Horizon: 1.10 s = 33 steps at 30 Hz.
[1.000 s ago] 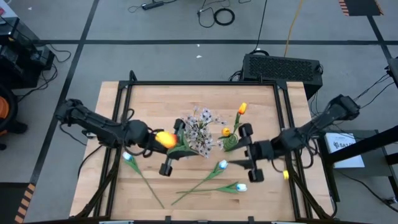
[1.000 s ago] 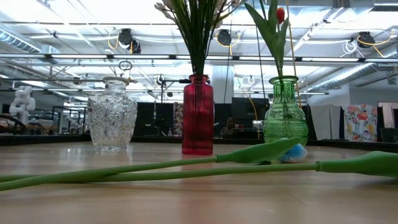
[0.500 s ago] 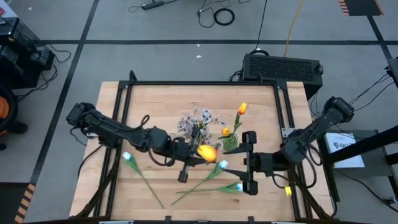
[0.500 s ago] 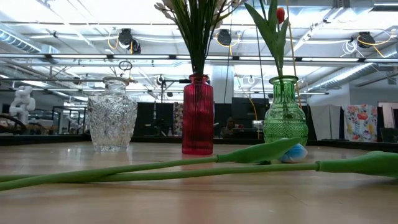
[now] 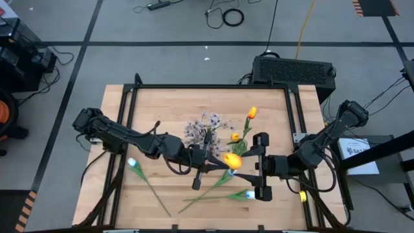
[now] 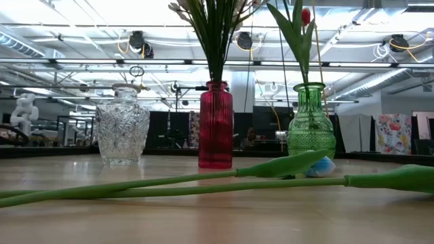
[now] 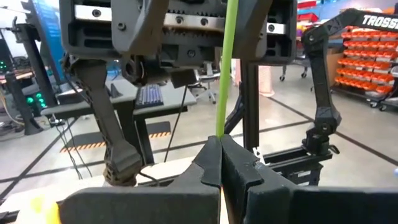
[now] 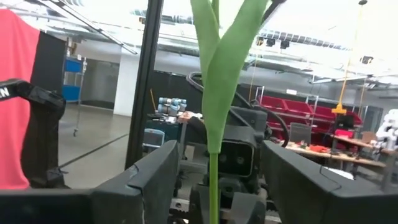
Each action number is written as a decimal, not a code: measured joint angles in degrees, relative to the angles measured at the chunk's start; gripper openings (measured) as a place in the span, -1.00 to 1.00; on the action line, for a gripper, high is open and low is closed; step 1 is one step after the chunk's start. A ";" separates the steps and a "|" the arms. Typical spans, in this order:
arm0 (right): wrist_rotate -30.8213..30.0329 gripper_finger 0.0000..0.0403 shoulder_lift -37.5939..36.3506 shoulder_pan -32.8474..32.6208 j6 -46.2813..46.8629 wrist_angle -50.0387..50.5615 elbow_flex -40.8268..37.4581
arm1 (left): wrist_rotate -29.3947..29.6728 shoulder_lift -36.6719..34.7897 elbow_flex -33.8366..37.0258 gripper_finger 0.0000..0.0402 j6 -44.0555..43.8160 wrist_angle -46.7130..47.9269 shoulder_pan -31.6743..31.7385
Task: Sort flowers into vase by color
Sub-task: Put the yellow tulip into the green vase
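Three vases (image 6: pixel 215 125) stand in a row on the tabletop (image 5: pixel 162 103). Before them lie loose flowers (image 5: pixel 220 184). Between the left hand (image 5: pixel 206 169) and the right hand (image 5: pixel 260 166) is one tulip (image 5: pixel 231 161), above the tabletop.

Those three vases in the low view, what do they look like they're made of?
All look like glass. Clear vase: cut-crystal pattern, sparkling facets. Red vase: ribbed, translucent, glossy. Green vase: translucent, embossed texture, stems visible through the neck. Moulded plastic can't be ruled out.
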State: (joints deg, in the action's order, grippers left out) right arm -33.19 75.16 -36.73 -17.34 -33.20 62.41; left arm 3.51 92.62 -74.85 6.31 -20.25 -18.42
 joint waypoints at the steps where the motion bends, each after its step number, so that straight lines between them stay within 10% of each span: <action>1: 0.02 0.10 0.00 0.09 0.89 0.30 0.00 | 0.00 -0.02 0.00 -1.00 0.00 0.06 0.09; 10: 0.00 0.01 0.00 1.57 5.87 3.47 0.00 | 0.16 -0.02 0.02 -1.00 -1.54 2.06 0.75; 33: -6.00 -0.97 -2.26 -2.12 4.36 9.40 0.00 | -1.16 -0.07 0.03 -0.90 -2.94 4.40 1.25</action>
State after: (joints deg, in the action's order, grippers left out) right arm -39.19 72.90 -38.85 -12.98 -23.80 62.41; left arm 2.35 92.55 -74.82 3.37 -15.84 -17.16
